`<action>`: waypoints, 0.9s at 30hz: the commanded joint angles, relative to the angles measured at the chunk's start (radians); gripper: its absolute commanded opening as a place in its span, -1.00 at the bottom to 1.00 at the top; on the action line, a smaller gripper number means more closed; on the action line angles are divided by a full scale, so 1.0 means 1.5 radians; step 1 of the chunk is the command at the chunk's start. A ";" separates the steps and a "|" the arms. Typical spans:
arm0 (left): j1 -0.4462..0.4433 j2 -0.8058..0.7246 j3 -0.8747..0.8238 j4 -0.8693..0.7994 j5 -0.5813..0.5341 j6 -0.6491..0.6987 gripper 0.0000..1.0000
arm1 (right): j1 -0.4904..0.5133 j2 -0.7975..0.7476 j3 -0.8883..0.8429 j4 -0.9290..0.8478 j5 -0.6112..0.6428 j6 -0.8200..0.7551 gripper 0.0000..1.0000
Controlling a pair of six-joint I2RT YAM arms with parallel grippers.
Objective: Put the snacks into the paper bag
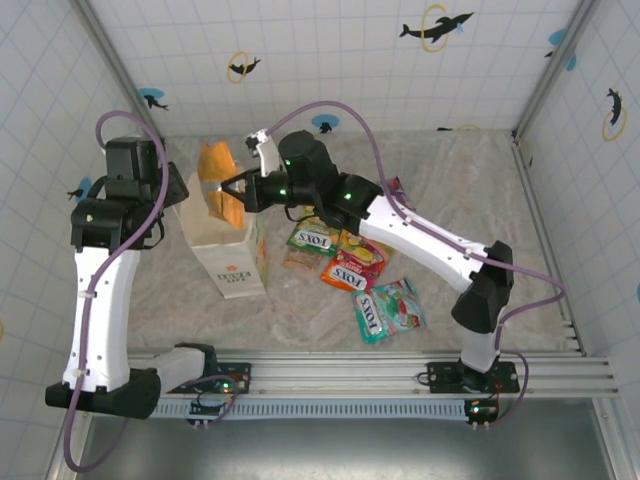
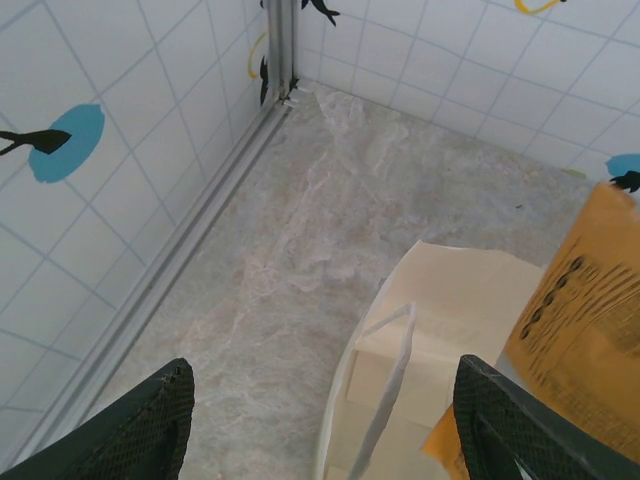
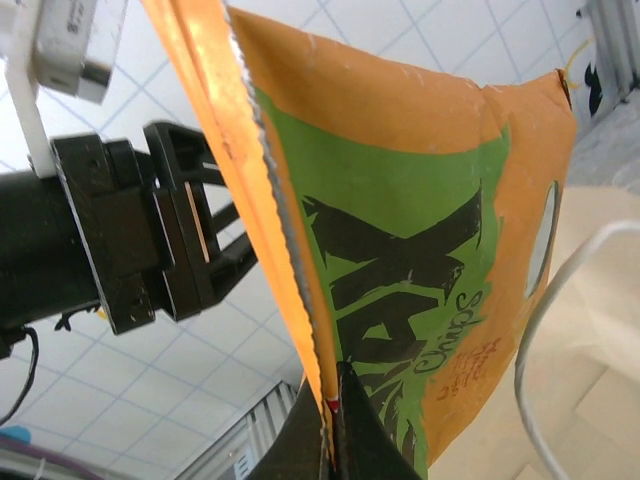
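Orange-green bag in R end effector, over paper bag.

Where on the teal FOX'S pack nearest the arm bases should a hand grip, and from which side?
Probably the near short end of the teal FOX'S pack, from above. It lies flat, so only an edge can be pinched; another packet lies against its far left corner, while its near end is free.
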 commanded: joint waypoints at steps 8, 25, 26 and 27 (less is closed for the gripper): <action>0.003 -0.010 -0.029 0.012 0.005 0.012 0.39 | 0.007 0.067 0.087 -0.047 -0.051 0.043 -0.93; 0.004 -0.008 -0.058 0.034 0.035 0.013 0.32 | 0.006 0.065 0.096 -0.034 -0.034 0.016 -0.27; 0.004 -0.008 -0.057 0.035 0.036 0.013 0.32 | 0.006 0.059 0.095 -0.034 -0.030 0.006 -0.27; 0.004 -0.008 -0.058 0.035 0.038 0.013 0.31 | 0.007 0.051 0.094 -0.033 -0.027 -0.004 -0.26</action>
